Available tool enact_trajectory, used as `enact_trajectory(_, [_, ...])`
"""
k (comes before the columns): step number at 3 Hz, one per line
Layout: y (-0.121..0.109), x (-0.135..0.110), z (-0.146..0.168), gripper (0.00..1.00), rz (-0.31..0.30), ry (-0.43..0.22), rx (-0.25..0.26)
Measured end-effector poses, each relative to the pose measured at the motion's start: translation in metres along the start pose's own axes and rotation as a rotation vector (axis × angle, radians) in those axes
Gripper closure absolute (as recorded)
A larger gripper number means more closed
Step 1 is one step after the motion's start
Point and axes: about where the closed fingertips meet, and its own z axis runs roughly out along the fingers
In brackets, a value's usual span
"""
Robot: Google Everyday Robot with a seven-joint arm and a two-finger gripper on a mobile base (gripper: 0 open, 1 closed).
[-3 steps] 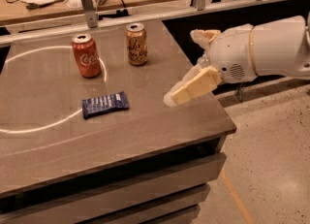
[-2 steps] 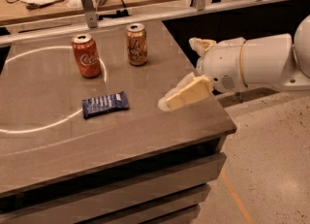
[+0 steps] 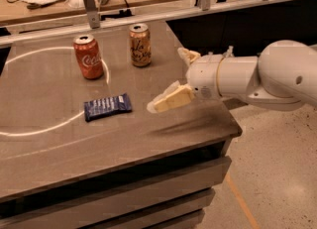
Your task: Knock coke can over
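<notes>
Coke can (image 3: 88, 57) upright at far left of grey table (image 3: 49, 163): long axis vertical, silver top up, white script facing near. Just left of gold-brown can (image 3: 140, 45). Gripper (image 3: 165, 79) over table's right part, fingers spread and gripping nothing, well apart from coke can, right of dark blue snack bar (image 3: 107, 107).

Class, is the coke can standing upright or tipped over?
Upright: the coke can stands on its base, silver top up; the gripper hovers apart, right of it.
</notes>
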Motion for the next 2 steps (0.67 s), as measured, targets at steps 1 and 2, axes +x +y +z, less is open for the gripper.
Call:
enact_trajectory(1, [0.000, -0.004, 0.031, 0.00, 0.005, -0.061, -0.040])
enact_trajectory(2, [0.001, -0.021, 0.062, 0.00, 0.021, -0.121, -0.073])
